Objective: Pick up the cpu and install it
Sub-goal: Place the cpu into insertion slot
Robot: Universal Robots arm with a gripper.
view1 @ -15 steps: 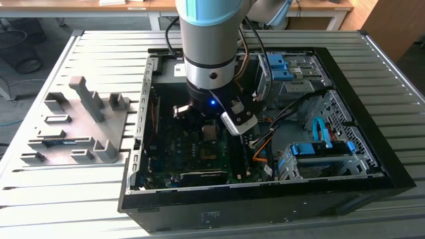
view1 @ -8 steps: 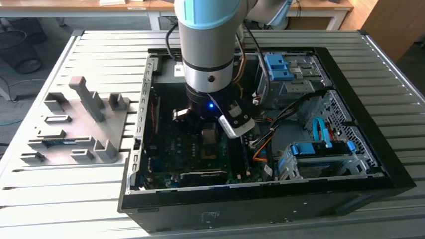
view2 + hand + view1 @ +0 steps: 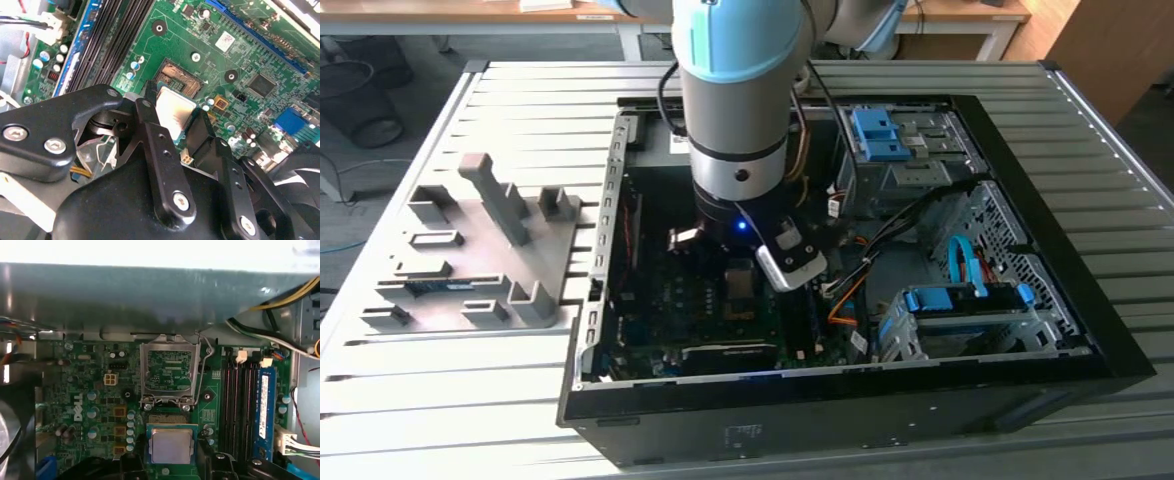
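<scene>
While one cpu [image 3: 171, 445], a thin flat square with a dull silver-grey top and a green rim, is hovering at the edge of the one open socket [image 3: 169, 418] on the green motherboard [image 3: 85, 390], the gripper's [image 3: 174, 112] two black fingers [image 3: 150, 131] are clamping its opposite sides inside the computer case [image 3: 854, 425].

A slatted grey metal table [image 3: 480, 420] lay beneath the end effector [image 3: 740, 278] and extended past it on every side. Well beyond the end effector stood light wooden desks [image 3: 494, 12] on white legs. Grey floor [image 3: 367, 200] lay below table level. Lighting was bright and even.
</scene>
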